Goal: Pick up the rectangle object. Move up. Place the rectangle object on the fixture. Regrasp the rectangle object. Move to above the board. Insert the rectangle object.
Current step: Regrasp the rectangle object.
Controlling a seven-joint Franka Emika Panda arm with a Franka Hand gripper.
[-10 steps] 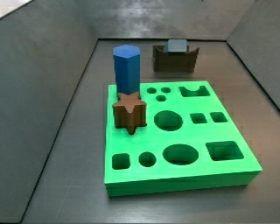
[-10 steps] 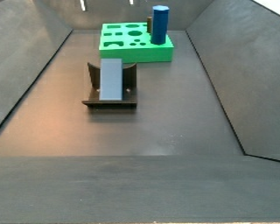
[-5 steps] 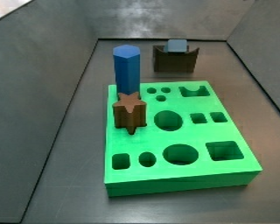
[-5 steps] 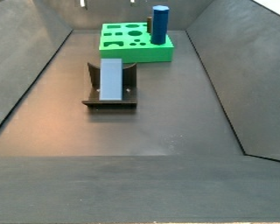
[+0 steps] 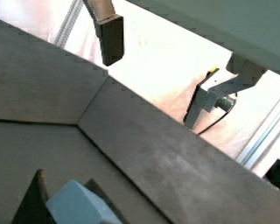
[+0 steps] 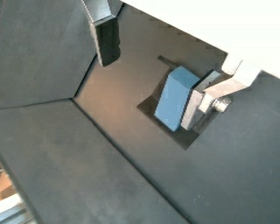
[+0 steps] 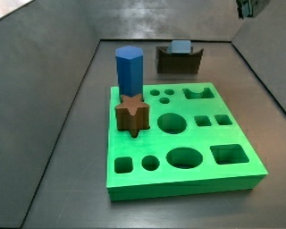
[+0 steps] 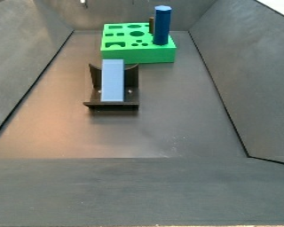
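1. Newly entering a side view's upper corner: gripper point(image 7: 246, 7); block, board unmoved.
2. Wrist view: gripper point(image 6: 166, 54) hanging spread, empty, above rectangle object point(image 6: 175, 96) lying in fixture point(image 6: 192, 128).
3. Side view: board point(image 8: 138, 46) waiting beyond fixture point(image 8: 110, 99).
4. Regrasping: descend centred, straddling the block's flat faces.

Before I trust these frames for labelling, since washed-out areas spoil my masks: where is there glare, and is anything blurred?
In a wrist view, the background beyond the gripper is blown out pinkish-white, and the rectangle object looks soft. In a side view, the floor shows a mild sheen; the rectangle object on the fixture stays sharp.
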